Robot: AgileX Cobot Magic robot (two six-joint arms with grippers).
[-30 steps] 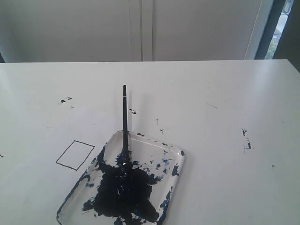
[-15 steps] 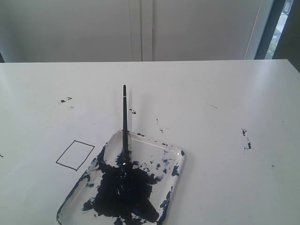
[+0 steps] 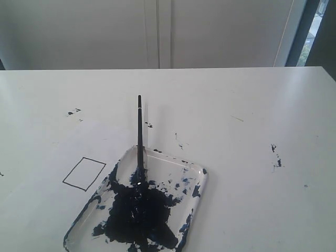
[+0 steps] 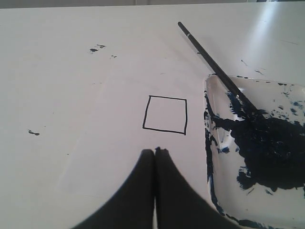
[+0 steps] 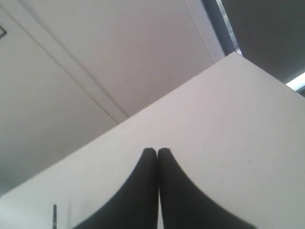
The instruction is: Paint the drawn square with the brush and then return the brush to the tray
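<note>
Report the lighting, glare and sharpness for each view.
Exterior view: soft, even daylight, slightly hazy; the brush throws a faint shadow on the table. Left wrist view: the drawn square is crisp, the table glares beyond the tray, the left end effector is a black silhouette. Right wrist view: the right end effector is likewise featureless dark; background soft.

The table (image 3: 252, 94) was white, the square (image 3: 84, 172) black-outlined, the brush (image 3: 139, 131) black, the clear tray (image 3: 202, 178) blotched blue-black.
</note>
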